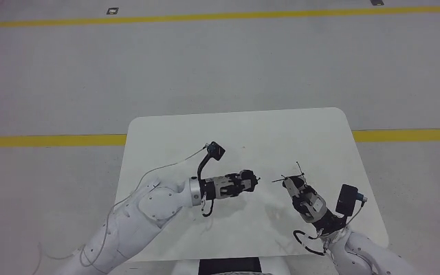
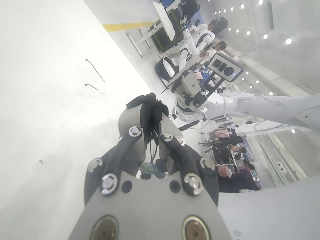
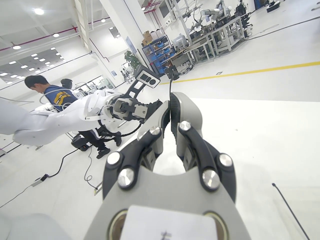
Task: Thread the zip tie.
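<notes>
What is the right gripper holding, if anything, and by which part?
A thin black zip tie, pinched on its strap by the right gripper, fingertips shut; the rest stands free beyond them.

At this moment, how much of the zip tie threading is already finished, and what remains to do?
Done: the right gripper is shut on a thin black zip tie that sticks out past its fingertips. In hand: the left gripper is shut and faces it over the table, with a gap between them. Left: no closed loop is visible, so the threading itself seems not yet done.
</notes>
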Tool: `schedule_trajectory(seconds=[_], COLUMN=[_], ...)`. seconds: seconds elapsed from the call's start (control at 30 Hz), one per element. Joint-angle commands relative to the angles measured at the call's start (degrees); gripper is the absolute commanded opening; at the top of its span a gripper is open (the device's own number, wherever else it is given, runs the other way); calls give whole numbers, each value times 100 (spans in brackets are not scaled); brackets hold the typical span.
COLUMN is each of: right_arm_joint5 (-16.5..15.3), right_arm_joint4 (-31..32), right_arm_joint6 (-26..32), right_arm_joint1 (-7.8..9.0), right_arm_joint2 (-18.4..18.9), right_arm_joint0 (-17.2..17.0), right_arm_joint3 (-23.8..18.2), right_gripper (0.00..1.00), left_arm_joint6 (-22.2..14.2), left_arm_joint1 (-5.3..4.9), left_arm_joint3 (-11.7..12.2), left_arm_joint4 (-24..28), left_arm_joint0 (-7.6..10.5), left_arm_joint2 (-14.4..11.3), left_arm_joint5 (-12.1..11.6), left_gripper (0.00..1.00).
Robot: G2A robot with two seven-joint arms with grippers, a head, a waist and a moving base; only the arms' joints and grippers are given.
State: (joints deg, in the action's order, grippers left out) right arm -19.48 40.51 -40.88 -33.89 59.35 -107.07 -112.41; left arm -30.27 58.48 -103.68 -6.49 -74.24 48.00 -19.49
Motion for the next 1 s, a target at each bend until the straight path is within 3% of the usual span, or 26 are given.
schedule_trajectory(seconds=[0.0, 0.97], right_arm_joint5=[0, 0], right_arm_joint4=[0, 0], right_arm_joint6=[0, 0], right_arm_joint1=[0, 0], right_arm_joint2=[0, 0], right_arm_joint0=[0, 0], right_arm_joint3=[0, 0], right_gripper=[0, 0], left_arm_joint6=[77, 176], left_arm_joint1=[-23, -47], left_arm_joint3=[-62, -63], left_arm_joint4=[-108, -154], left_arm_joint0=[-64, -121], left_arm_joint2=[7, 26], left_arm_joint5=[1, 1], left_gripper=[0, 0])
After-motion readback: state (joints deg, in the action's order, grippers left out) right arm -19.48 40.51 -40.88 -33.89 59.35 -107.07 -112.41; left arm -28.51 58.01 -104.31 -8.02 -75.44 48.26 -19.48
